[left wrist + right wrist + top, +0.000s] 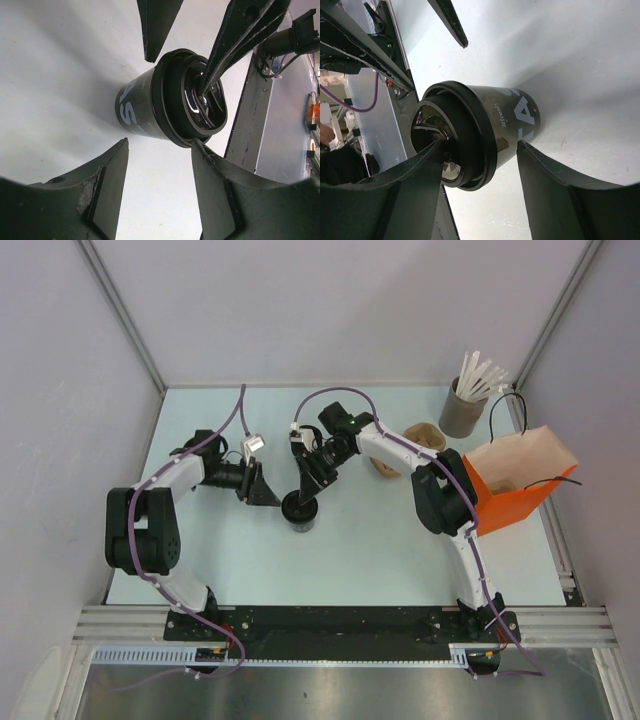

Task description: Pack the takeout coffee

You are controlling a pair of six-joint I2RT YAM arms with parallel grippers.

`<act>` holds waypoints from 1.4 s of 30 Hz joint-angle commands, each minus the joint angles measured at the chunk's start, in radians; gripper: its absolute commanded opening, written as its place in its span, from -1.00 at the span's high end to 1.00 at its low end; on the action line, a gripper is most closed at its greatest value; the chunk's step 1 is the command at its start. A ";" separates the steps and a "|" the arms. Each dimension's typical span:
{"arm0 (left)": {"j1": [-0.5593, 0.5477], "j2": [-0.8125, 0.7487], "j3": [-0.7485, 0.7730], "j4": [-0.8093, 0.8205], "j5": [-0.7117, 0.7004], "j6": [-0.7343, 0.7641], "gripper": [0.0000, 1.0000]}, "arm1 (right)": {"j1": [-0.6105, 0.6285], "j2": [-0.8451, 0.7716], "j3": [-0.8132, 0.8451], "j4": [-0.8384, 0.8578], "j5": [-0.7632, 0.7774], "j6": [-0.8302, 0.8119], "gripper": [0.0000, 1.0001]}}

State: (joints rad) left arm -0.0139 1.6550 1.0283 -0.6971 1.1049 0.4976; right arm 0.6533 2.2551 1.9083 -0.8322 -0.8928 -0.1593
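The takeout coffee [300,512] is a small black cup with white lettering and a round black lid [167,102], standing on the pale table between the two arms. My right gripper [309,488] hangs over it, closed on the rim. One of its fingertips [432,155] rests in the hollow of the lid [470,130]. The other finger [545,185] stands against the outside of the cup wall [517,122] near the lid. My left gripper [270,494] is open just left of the cup. In the left wrist view the cup [142,107] lies beyond the left gripper [160,144], whose fingers hold nothing.
An open orange bag [512,495] with black handles stands at the right edge. A grey tub [461,412] of white sticks sits at the back right. Two lidless cups [425,436] [384,468] stand behind the right arm. Walls close in the table on three sides.
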 commanded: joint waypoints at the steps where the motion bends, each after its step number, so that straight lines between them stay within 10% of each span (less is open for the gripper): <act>1: -0.020 -0.003 -0.007 0.060 0.013 0.010 -0.16 | 0.011 0.011 0.014 0.001 0.077 -0.039 -0.27; 29: -0.090 0.009 -0.063 0.125 -0.329 -0.028 -0.02 | 0.020 0.014 -0.061 -0.001 0.121 -0.085 -0.26; 42: -0.066 -0.073 0.056 0.126 -0.156 -0.090 -0.24 | 0.019 -0.009 -0.068 0.018 0.121 -0.083 -0.24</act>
State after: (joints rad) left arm -0.0872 1.6333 1.0218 -0.5865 0.9413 0.4061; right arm 0.6582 2.2364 1.8568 -0.7925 -0.9054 -0.1776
